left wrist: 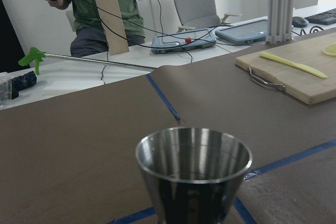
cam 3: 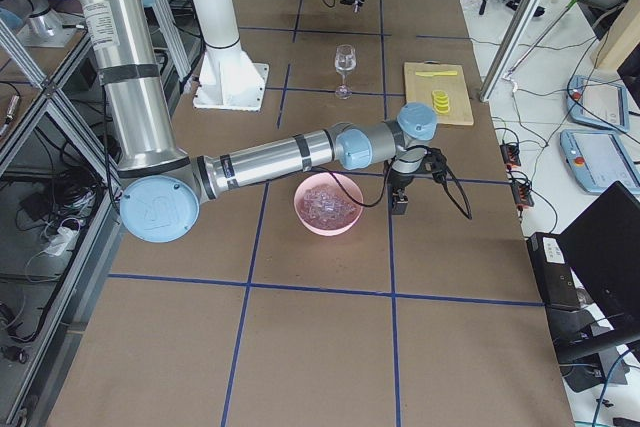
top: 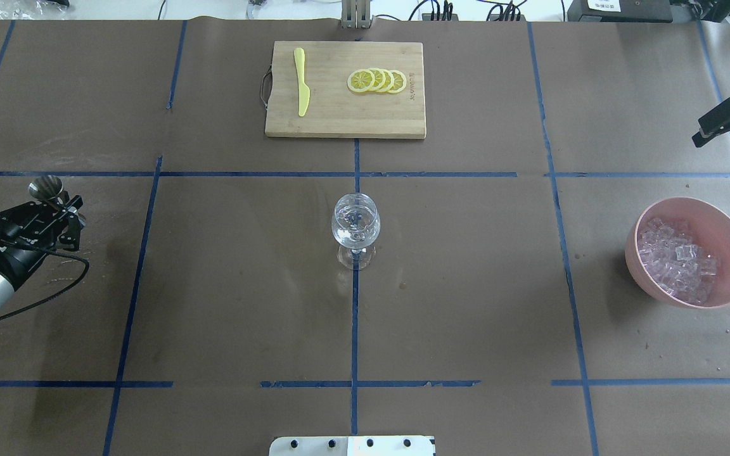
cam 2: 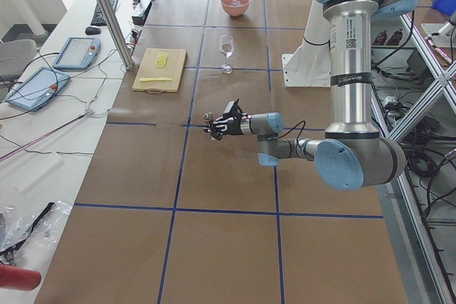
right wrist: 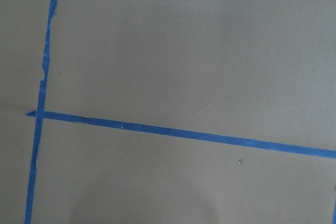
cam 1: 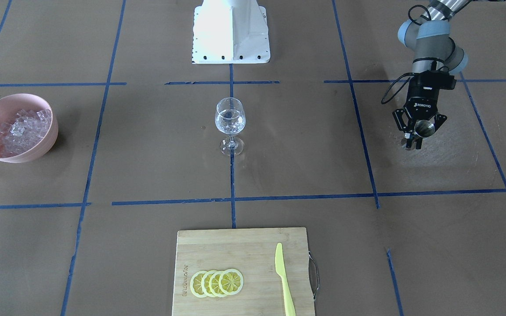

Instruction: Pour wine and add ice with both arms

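Note:
My left gripper (cam 1: 417, 131) is shut on a small steel measuring cup (cam 1: 424, 128) and holds it above the table, far to the left of the wine glass (top: 355, 223). The cup fills the lower left wrist view (left wrist: 193, 174). The clear stemmed glass stands upright at the table's middle and holds something clear. The ice (top: 678, 263) lies piled in a pink bowl (top: 720, 221) on the right. My right gripper (cam 3: 400, 199) hangs beside the bowl on its far side from the base. It is open.
A bamboo cutting board (top: 339, 120) lies at the far edge. On it are several lemon slices (top: 377, 80) and a yellow knife (top: 301, 82). The white robot base (cam 1: 231, 30) stands at the near edge. Blue tape lines cross the brown table. A person (left wrist: 105, 3) stands beyond the table.

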Motion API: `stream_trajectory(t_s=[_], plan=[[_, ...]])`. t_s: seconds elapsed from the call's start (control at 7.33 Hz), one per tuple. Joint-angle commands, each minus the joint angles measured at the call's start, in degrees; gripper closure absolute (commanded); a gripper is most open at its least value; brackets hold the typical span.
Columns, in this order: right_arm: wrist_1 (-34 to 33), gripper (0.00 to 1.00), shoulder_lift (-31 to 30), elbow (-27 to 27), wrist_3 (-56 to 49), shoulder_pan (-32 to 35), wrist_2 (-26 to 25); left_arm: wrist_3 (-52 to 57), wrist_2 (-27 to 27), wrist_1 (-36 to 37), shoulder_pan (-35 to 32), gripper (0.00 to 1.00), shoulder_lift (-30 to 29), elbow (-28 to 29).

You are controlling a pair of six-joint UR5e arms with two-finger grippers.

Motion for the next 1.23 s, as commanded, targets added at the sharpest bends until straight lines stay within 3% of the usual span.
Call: stream_trajectory(t_s=[0.0,0.27,1.09], plan=[[0.0,0.0,0.05,0.28,0.05,-0.04,0.07,-4.98,4.79,-0.44,1.37,1.0,0.75,1.26],[0.0,0.0,0.13,0.55,0.58,-0.04,0.07,-7.81,10.41,-0.44,6.29,1.0,0.76,1.62],[0.0,0.0,-0.13,1.16,0.75,-0.04,0.07,-16.34,10.86,-0.44,13.24,1.0,4.45,2.94]])
